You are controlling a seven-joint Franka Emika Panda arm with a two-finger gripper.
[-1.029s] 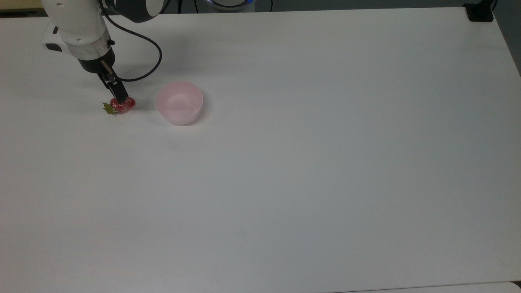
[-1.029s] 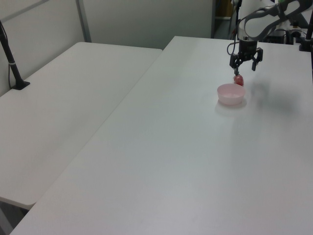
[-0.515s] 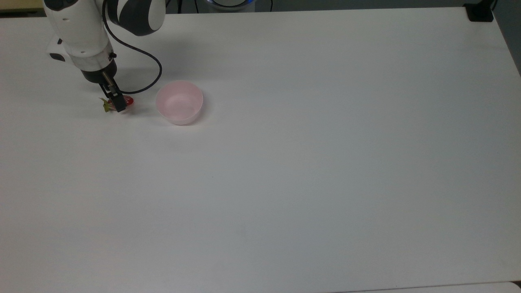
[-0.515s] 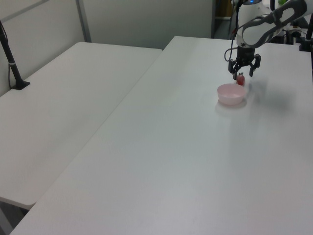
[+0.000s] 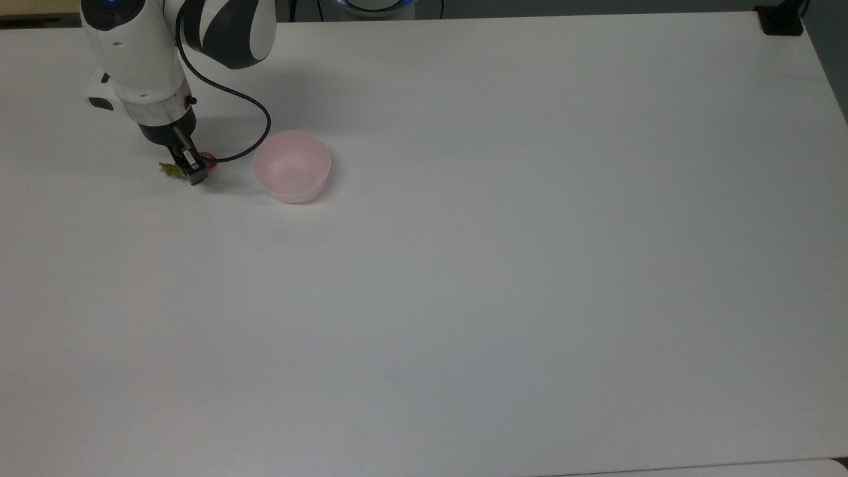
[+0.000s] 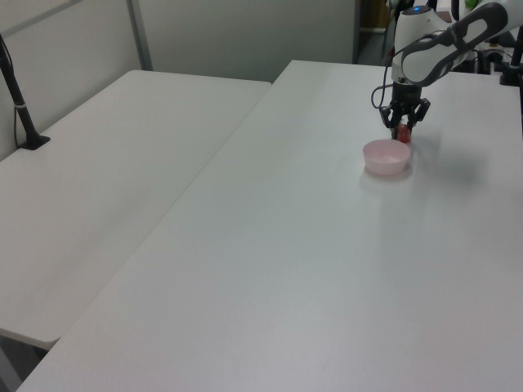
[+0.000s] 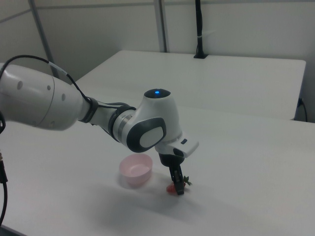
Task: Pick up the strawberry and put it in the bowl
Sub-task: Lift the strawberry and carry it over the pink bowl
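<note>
I bring the gripper [image 5: 193,173] down over the last second, and it now sits low at the table [image 5: 503,265], straddling the strawberry [image 5: 209,159] near the far left corner of the surface in the top view. A second ago the berry showed almost whole under the fingers; now I see just a sliver of red on one side and the green cap [image 5: 169,169] poking out on the other. In the left view the fingers have drawn in around the red fruit [image 6: 403,135], so I judge them still closing on it, though contact itself is hard to confirm at this distance. In the right view the strawberry [image 7: 171,188] looks to be touching the tabletop, so nothing is lifted yet.

The pink bowl [image 5: 292,166] is empty and stands just beside the berry, toward the top view's right, unmoved. For me that means the grasp is about made; what remains is the lift and a short carry over the rim.
</note>
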